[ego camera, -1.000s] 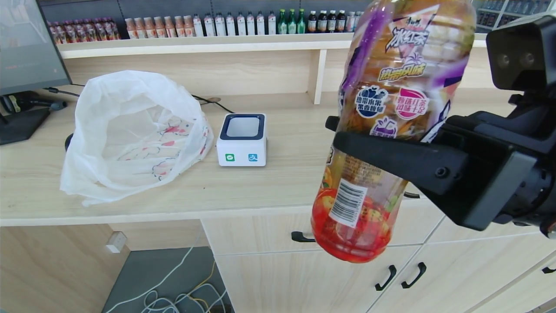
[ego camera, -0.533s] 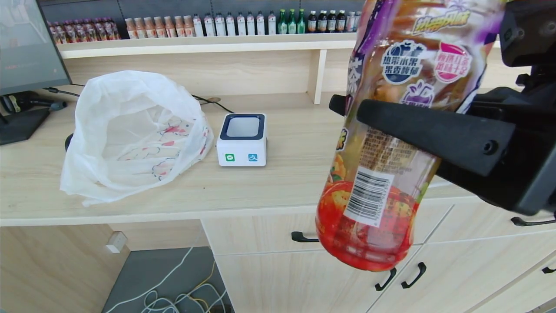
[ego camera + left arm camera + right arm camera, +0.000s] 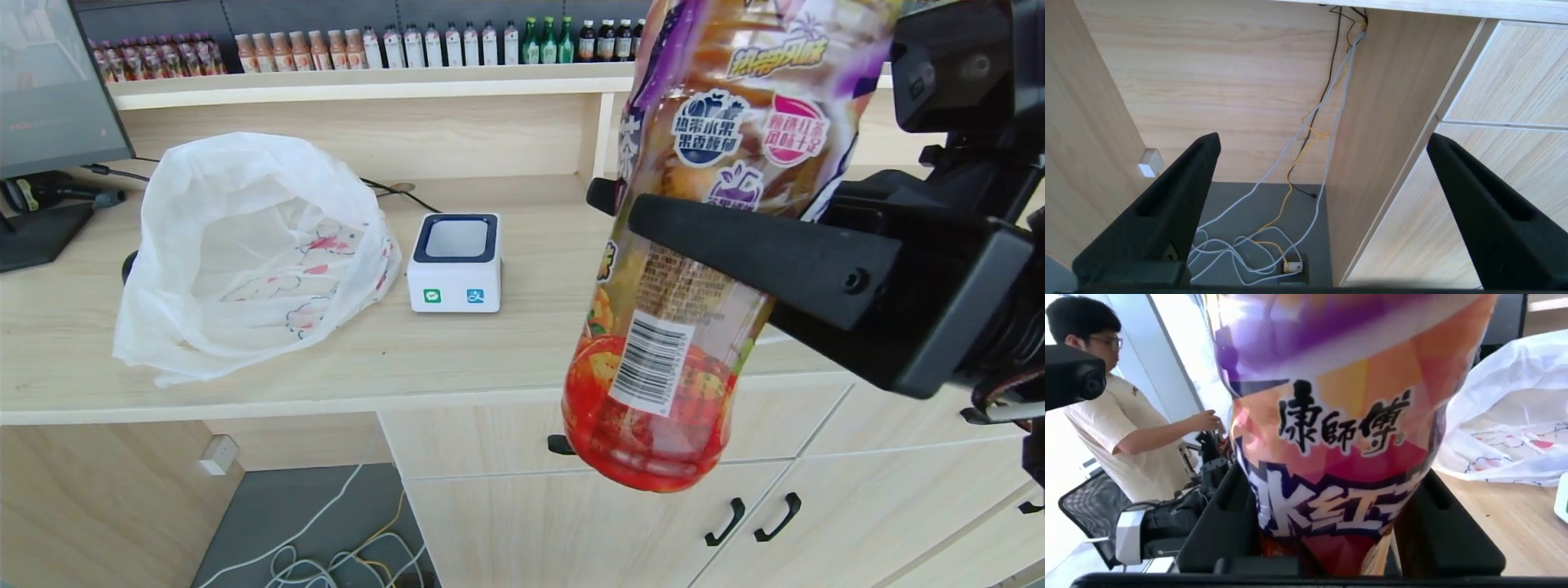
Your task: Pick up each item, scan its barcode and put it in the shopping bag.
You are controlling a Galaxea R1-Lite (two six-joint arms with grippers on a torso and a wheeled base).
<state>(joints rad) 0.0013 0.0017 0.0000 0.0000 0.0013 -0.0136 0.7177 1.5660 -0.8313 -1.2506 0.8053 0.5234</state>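
My right gripper (image 3: 620, 208) is shut on a large iced tea bottle (image 3: 702, 245), held high and nearly upright, tilted a little, in front of the counter's right part. Its barcode (image 3: 651, 363) sits low on the side facing the head camera. In the right wrist view the bottle (image 3: 1347, 416) stands between the gripper's (image 3: 1339, 531) black fingers (image 3: 1221, 514). A white scanner box (image 3: 455, 261) rests on the counter, left of the bottle. The open white shopping bag (image 3: 245, 245) lies beside it, further left. My left gripper (image 3: 1323, 220) hangs open below the counter.
A monitor (image 3: 49, 82) stands at the counter's (image 3: 490, 351) far left. A back shelf (image 3: 408, 77) carries a row of bottles. Cabinet doors with black handles (image 3: 727, 523) are under the counter. Loose cables (image 3: 1282, 245) lie on the floor in the open bay.
The right gripper has kept hold of the bottle, which is still in nearly the same place. Bag and scanner have not moved.
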